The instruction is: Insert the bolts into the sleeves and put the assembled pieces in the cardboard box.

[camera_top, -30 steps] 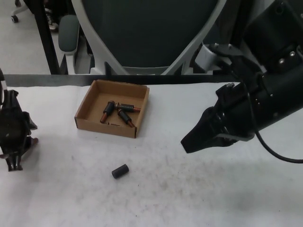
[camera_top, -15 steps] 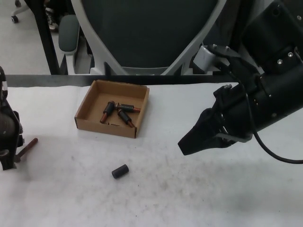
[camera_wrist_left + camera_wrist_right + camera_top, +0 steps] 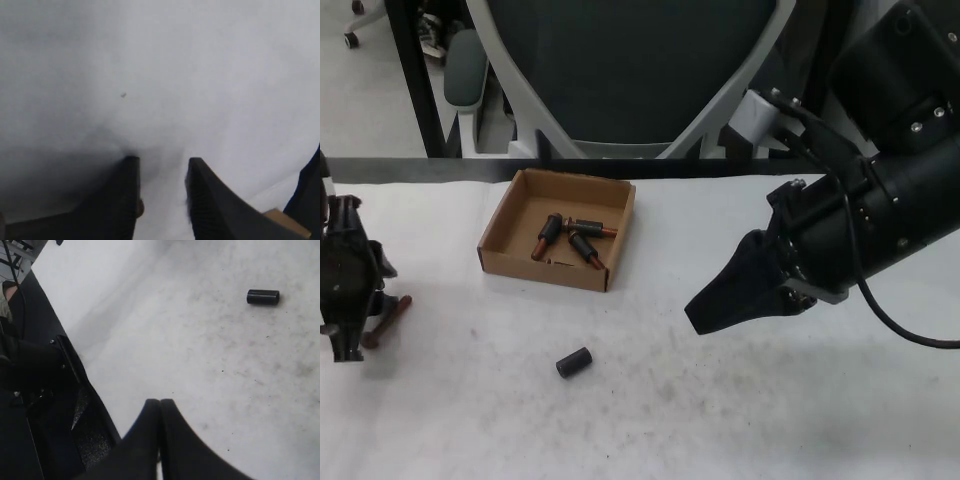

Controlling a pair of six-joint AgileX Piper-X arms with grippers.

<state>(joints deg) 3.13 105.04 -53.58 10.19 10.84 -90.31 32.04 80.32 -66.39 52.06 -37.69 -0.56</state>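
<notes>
sleeve [image 3: 574, 362], the loose black one, lies on its side on the white bench [image 3: 650, 430], on its own near the middle, a little nearer the arms than the cardboard box [image 3: 503, 222]. from the right wrist view the same sleeve [image 3: 263, 297] sits well apart from the right gripper [image 3: 160, 407], whose two fingers are pressed together with nothing between them. in the high view that right gripper [image 3: 698, 320] hangs over the bench to the right of the sleeve, pointing towards it.

a reddish bolt [image 3: 386, 319] lies on the bench at the far left, just beside the left gripper [image 3: 348, 350]; i cannot tell whether they touch. the left wrist view shows the left gripper [image 3: 162, 165] with its fingers apart and bare white surface in the gap.

the cardboard box stands open towards the far edge of the bench, and several assembled pieces [image 3: 582, 245] lie loose on its floor, dark sleeves with reddish ends sticking out.

the bench top is white, marked with grey smudges and specks, thickest around the sleeve. a dark strip [image 3: 440, 170] runs along its far edge. behind it stands an office chair [image 3: 620, 60] with a dark back and a pale frame, on a pale floor [image 3: 365, 100].
</notes>
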